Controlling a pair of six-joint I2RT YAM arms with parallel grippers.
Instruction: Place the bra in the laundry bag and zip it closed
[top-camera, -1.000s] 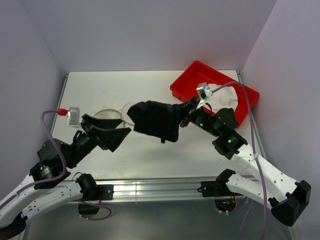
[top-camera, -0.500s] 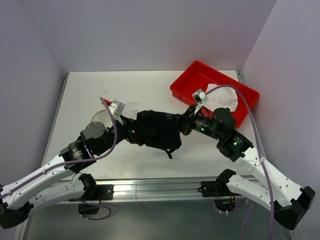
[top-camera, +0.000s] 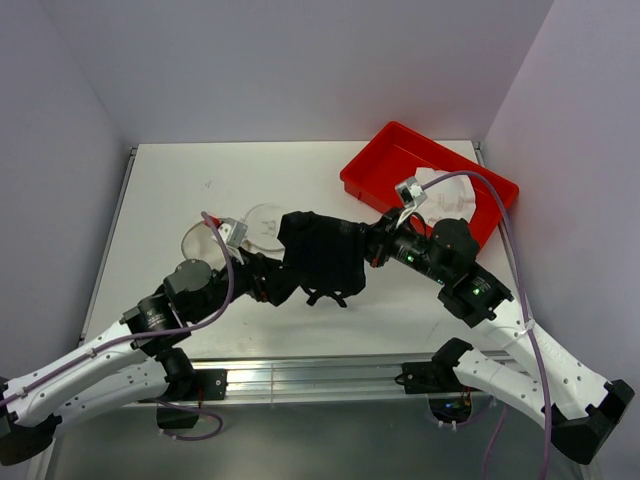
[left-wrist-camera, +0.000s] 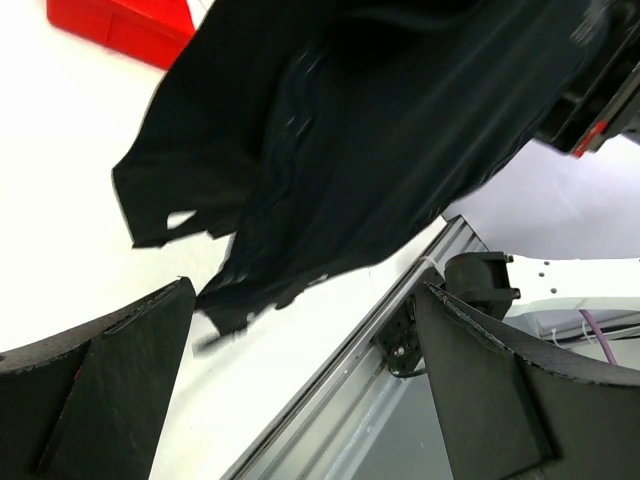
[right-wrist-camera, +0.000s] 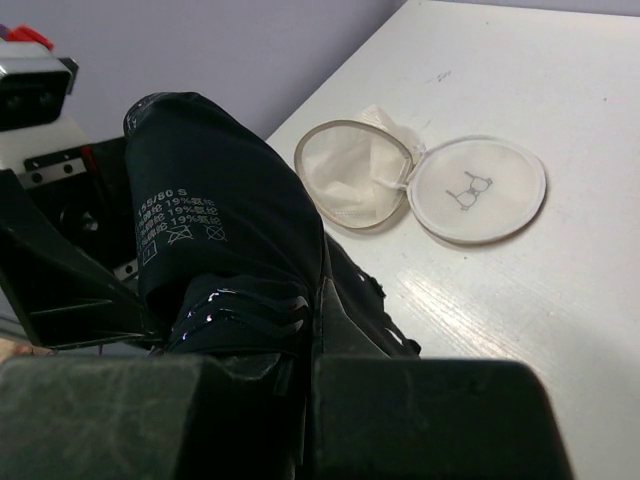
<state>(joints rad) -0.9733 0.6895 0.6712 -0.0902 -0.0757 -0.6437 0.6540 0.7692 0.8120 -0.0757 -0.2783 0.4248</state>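
Note:
My right gripper (top-camera: 372, 246) (right-wrist-camera: 315, 345) is shut on a large black cloth (top-camera: 322, 258) (right-wrist-camera: 225, 235) with a white care label, and holds it up above the table's middle. My left gripper (top-camera: 272, 280) (left-wrist-camera: 305, 292) stands wide open at the hanging lower left edge of the black cloth (left-wrist-camera: 340, 130), with nothing between its fingers. The laundry bag (top-camera: 262, 221) (right-wrist-camera: 352, 176) lies open on the table behind the cloth, its round lid (right-wrist-camera: 478, 188) flipped out flat. A white cloth (top-camera: 445, 198) lies in the red tray.
The red tray (top-camera: 392, 158) (left-wrist-camera: 118, 24) stands at the back right, tilted against the wall corner. The table's metal front rail (top-camera: 310, 380) (left-wrist-camera: 345, 385) runs along its near edge. Walls close in on the left, back and right.
The left arm swung in from the left to the black cloth's lower edge, jaws staying open. The right gripper shifted slightly with the cloth, which now hangs lower.

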